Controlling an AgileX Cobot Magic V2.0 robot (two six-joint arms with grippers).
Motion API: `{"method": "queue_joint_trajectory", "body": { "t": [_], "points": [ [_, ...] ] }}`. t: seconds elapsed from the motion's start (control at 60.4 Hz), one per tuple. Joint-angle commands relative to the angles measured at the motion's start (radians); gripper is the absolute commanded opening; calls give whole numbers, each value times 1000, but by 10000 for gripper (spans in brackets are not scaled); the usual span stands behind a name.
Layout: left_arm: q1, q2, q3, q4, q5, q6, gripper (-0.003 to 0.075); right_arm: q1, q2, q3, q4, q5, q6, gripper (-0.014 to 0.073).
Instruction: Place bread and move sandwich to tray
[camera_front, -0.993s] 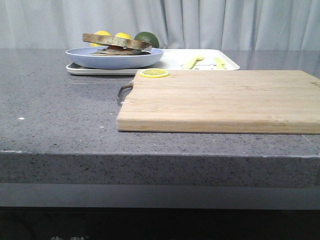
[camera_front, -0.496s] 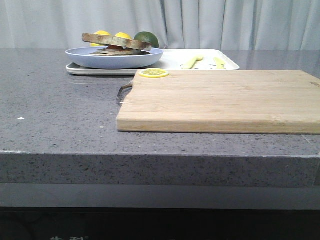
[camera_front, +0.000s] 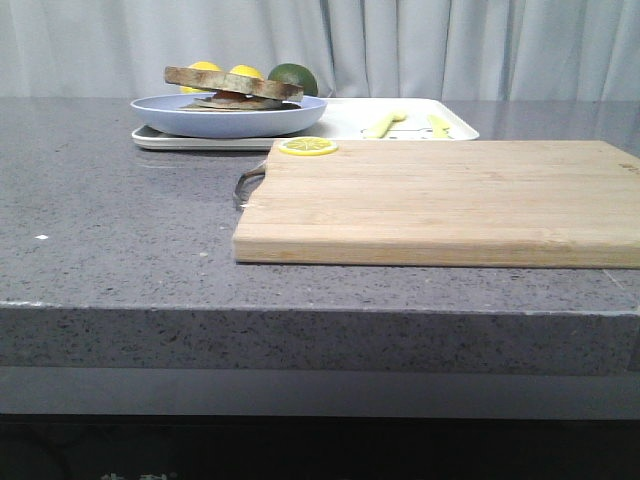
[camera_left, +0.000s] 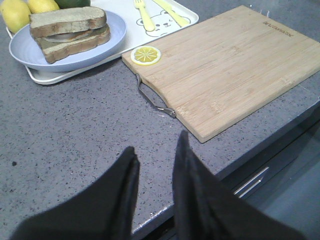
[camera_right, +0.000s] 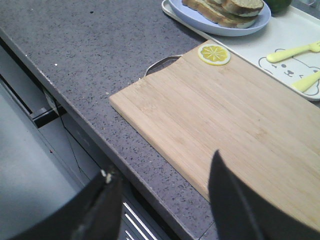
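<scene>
Grey speckled stone makes up the countertop (camera_front: 120, 220) under my arms, with pale curtains (camera_front: 420, 45) hanging behind it. Taking the wooden cutting board (camera_front: 450, 200) as my landmark: the cream-white tray (camera_front: 340, 125) lies just beyond its far edge, and the round blue plate (camera_front: 230, 115) sits on the tray's left end, beyond the board's far left corner. On that plate is the sandwich (camera_left: 70, 30), and the bread (camera_left: 67, 20) lies on top of it as the upper slice. A lemon slice (camera_front: 308, 147) rests on the board's far left corner, near its metal handle (camera_left: 152, 97). Yellow cutlery (camera_left: 150, 15) lies on the tray, beyond the board's far edge. Two lemons (camera_left: 25, 9) and a green fruit (camera_front: 293, 76) sit behind the plate.

My left gripper (camera_left: 156, 155) hovers over bare counter, left of the board, fingers slightly parted and holding nothing. My right gripper (camera_right: 162, 172) hangs above the board's near edge, fingers spread wide, empty.
</scene>
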Motion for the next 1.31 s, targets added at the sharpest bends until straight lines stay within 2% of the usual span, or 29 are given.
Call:
{"method": "queue_joint_trajectory", "body": {
  "t": [0.0, 0.05, 0.116, 0.165, 0.43, 0.546, 0.645, 0.811, 0.943, 1.109, 1.291],
  "points": [
    [-6, 2, -27, 0, -83, -8, 64, 1, 2, -28, 5, -79, -3, 155],
    [-6, 2, -27, 0, -83, -8, 29, 1, 2, -28, 5, -79, -3, 54],
    [-6, 2, -27, 0, -83, -8, -19, 1, 2, -28, 5, -79, -3, -32],
    [-6, 2, -27, 0, -83, -8, -18, 1, 2, -28, 5, -79, -3, -75],
    [-6, 2, -27, 0, -83, -8, -18, 1, 2, -28, 5, -79, -3, -67],
    [3, -23, 15, 0, -132, -8, -18, 1, 2, -28, 5, -79, -3, -67],
    [84, -78, 110, -18, -245, -8, -18, 1, 3, -28, 5, -78, -3, -67],
    [296, -239, 308, -18, -475, -8, -18, 1, 3, -28, 5, -78, -3, -67],
    [423, -355, 454, -21, -556, -8, -18, 0, 3, -28, 5, -78, -3, -67],
    [465, -482, 592, -57, -584, -21, -18, 0, 3, -28, 5, -78, -3, -67],
    [467, -559, 674, 88, -607, -233, -18, 0, 3, -28, 5, -78, -3, -67]
  ]
}}
